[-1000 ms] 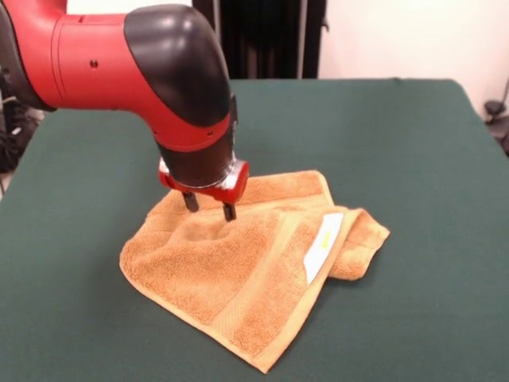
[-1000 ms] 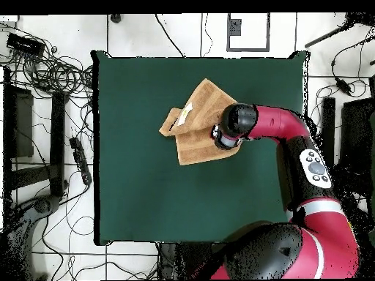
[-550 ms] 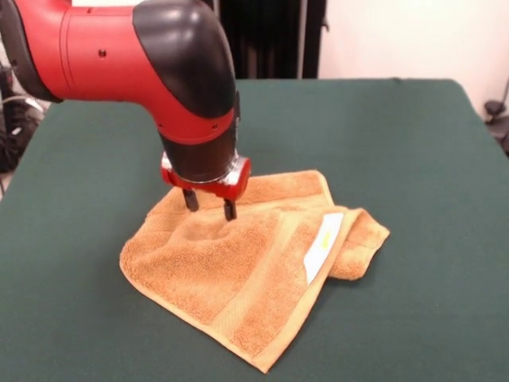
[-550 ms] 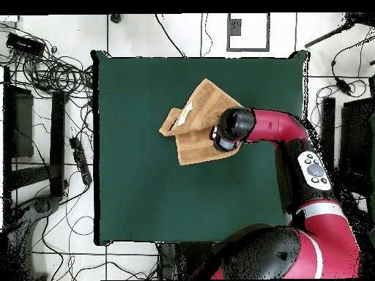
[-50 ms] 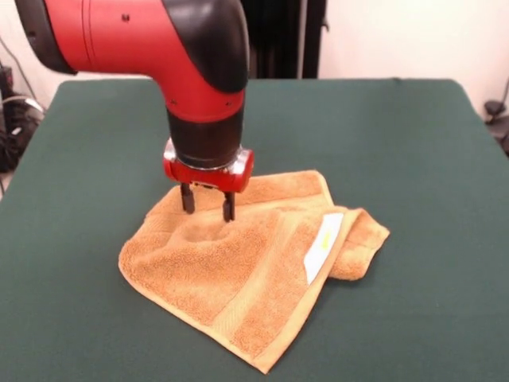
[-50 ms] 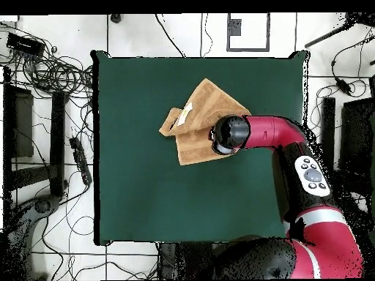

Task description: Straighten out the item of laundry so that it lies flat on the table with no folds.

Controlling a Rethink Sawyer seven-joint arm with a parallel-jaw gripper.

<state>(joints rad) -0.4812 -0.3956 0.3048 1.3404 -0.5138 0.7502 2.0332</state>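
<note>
Fingers (image 5: 207, 208) parted, tips just above folded towel (image 5: 238, 270) on green table (image 5: 413, 159).

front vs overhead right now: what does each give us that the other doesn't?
Front only: the hand with its two dark fingers spread apart, tips at the cloth near the far edge.

Overhead only: all four edges of the dark green felt table, the cables on the floor, and the arm's elbow off to the right.

Both: the orange-tan terry towel, still folded, not flat; also the white tag lying by the folded-over corner.
</note>
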